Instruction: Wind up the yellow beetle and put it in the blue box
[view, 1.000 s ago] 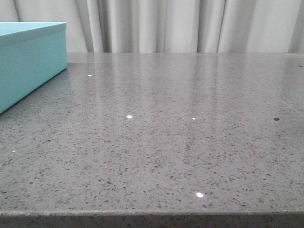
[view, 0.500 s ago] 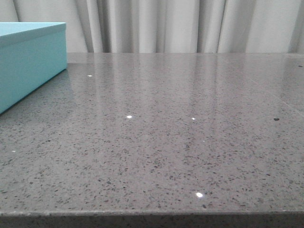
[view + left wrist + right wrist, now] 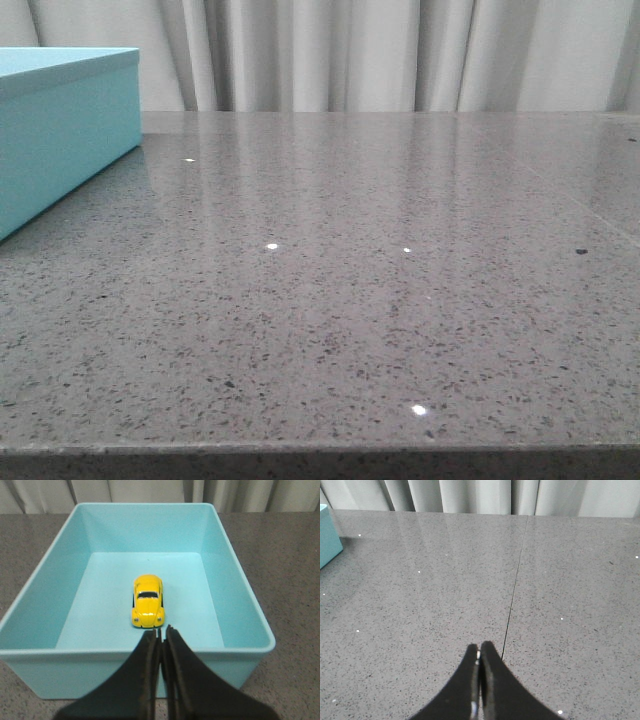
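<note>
The left pincer (image 3: pixel 161 635) sits at the bottom centre of the left wrist frame, its two dark fingers pressed together with nothing between them, raised over the near wall of the blue box (image 3: pixel 150 667). The right pincer (image 3: pixel 479 655) shows at the bottom centre of the right wrist frame, its fingers likewise together and holding nothing, above bare grey speckled surface (image 3: pixel 420 605).

In the front view neither arm appears. The surface (image 3: pixel 350 300) fills most of the frame, its near edge running along the bottom, and pale curtains (image 3: pixel 350 50) hang across the top. The blue box (image 3: pixel 60 130) occupies the upper left corner of that frame, cut off by the left border. In the right wrist frame a thin seam (image 3: pixel 515 590) runs from the top centre down towards the pincer, and a corner of the blue box (image 3: pixel 327 537) shows at the upper left edge.

The box is open on top. The yellow beetle (image 3: pixel 147 601) rests on the box floor near the middle of the left wrist frame, standing on its wheels, apart from every wall, just above the fingertips in the picture.
</note>
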`<state>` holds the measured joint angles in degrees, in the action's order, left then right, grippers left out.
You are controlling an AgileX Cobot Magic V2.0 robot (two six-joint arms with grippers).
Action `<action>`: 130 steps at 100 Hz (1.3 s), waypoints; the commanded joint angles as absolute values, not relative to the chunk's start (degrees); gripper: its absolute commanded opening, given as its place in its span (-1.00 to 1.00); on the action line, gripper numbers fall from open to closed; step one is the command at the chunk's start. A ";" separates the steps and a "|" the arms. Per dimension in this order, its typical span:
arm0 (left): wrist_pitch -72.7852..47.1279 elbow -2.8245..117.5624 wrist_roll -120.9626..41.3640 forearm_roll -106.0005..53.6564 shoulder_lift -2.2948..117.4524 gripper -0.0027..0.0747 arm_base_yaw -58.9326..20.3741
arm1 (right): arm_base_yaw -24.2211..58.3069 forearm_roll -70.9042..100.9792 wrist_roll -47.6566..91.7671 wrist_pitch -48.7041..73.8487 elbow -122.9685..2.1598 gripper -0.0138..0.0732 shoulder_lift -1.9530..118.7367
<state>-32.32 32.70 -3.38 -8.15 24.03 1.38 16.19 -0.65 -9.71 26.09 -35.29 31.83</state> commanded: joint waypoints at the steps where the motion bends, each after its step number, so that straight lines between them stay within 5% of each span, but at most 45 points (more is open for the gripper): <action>1: -27.24 30.99 -3.34 -10.26 21.29 -0.98 1.41 | 16.19 -1.23 -8.97 18.43 -34.33 -0.84 30.81; 40: -27.49 24.90 -3.34 -12.80 13.31 -0.98 1.41 | 16.19 -1.39 -8.97 8.78 -25.08 -0.84 24.05; 130: -27.49 24.49 -3.34 -12.80 13.31 -0.98 1.41 | 16.19 -1.39 -8.97 9.39 -25.08 -0.84 24.05</action>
<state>-31.97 23.35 -3.38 -11.96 12.72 1.38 16.19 -0.76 -9.49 14.11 -23.57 23.93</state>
